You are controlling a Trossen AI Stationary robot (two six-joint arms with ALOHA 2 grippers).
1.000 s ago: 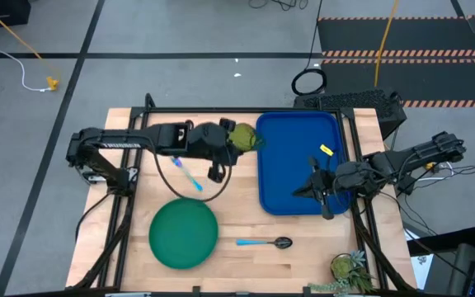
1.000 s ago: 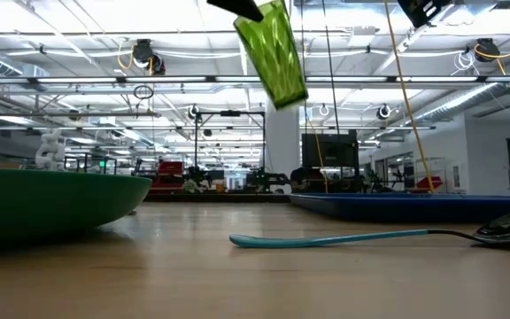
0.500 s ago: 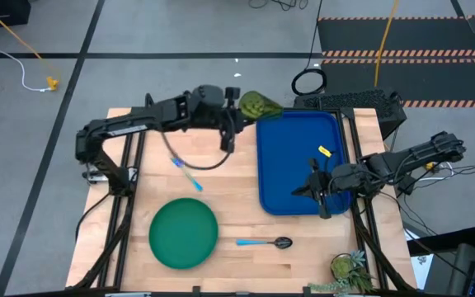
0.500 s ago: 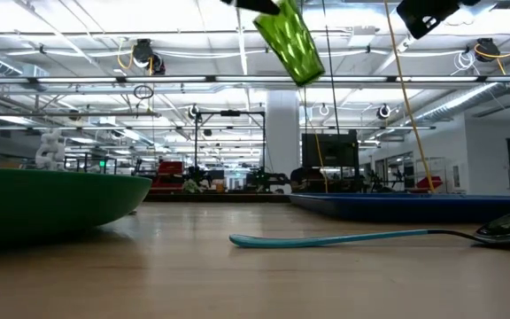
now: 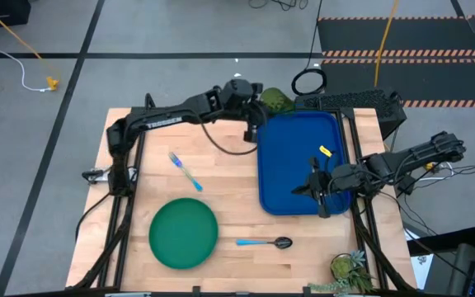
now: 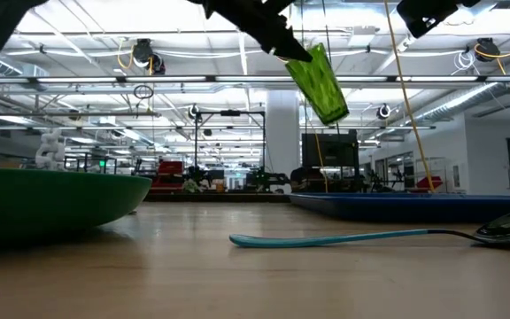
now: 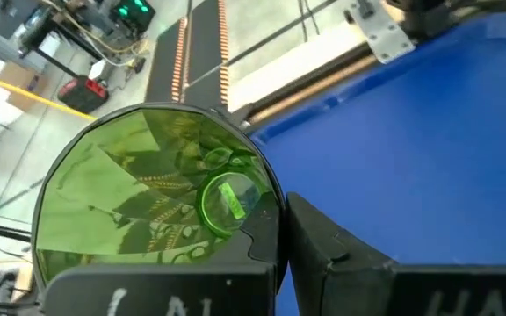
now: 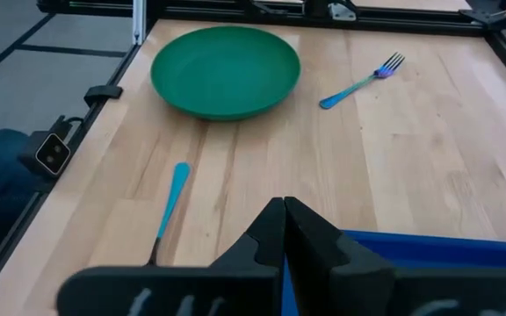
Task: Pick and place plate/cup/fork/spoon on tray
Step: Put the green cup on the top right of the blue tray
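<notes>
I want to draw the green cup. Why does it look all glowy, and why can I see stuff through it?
In the low view the cup hangs tilted before bright ceiling lights, so light shines through its see-through green wall. In the left wrist view it looms close up on the left, and its faceted sides bend what lies behind into wavy patches. The blue tray beside it looks plain and flat.

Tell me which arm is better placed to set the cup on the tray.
Left. Its gripper holds the cup aloft by the tray's far corner; the right gripper waits shut at the near end.
</notes>
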